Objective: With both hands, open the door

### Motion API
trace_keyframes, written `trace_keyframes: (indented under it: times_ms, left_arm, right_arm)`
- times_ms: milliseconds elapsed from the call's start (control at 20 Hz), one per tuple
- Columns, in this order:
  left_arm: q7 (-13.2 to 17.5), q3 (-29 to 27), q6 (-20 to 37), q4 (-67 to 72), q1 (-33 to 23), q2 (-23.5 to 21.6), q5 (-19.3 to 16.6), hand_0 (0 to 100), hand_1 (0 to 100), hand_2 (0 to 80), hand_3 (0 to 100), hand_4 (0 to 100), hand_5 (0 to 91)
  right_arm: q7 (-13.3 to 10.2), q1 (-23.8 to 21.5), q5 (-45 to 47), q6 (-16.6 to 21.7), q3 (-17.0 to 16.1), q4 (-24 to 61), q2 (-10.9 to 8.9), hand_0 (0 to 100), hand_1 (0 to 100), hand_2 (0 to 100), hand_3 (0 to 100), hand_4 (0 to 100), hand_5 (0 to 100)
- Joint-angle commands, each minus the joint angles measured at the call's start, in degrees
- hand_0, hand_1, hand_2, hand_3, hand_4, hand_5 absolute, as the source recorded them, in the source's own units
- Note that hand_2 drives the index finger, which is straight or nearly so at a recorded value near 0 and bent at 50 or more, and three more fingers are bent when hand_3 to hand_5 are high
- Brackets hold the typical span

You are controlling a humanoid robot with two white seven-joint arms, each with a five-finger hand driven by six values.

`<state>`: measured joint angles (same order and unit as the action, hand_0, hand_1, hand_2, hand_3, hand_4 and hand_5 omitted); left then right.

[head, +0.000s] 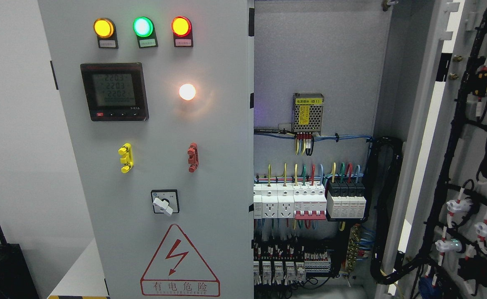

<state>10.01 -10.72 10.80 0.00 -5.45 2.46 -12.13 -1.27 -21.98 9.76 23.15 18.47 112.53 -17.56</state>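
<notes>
The black square digital meter (114,91) near the upper left of the grey closed cabinet door (210,166) is showing 2203, 2203 and 2202. Toward that door's bottom edge, a red-outlined triangular warning sign (180,261) is displaying a lightning bolt above "有电危险". The yellow label (308,101) on the perforated metal power supply (308,114) and the indicator lamps' labels are staying illegible.
</notes>
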Motion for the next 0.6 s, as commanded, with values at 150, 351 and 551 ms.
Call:
trace_keyframes:
  times_ms: [150,351,551]
  left_arm:
    - [0.01,0.00,-0.34,-1.84,0.00,0.00,0.00,0,0,0.0,0,3,0.0]
    - [0.01,0.00,-0.25,-1.84,0.00,0.00,0.00,0,0,0.0,0,3,0.0]
    - [0.01,0.00,-0.34,-1.84,0.00,0.00,0.00,0,0,0.0,0,3,0.0]
  right_arm:
    - [0.04,8.43,0.08,-5.38,0.25,0.94,1.99,11,0,0,0,0,0]
    - [0.04,12.21,0.43,-9.07,0.87,0.68,2.96,11,0,0,0,0,0]
    - [0.04,16.69,0.69,-13.92,2.27,-0.64,4.99,11,0,0,0,0,0]
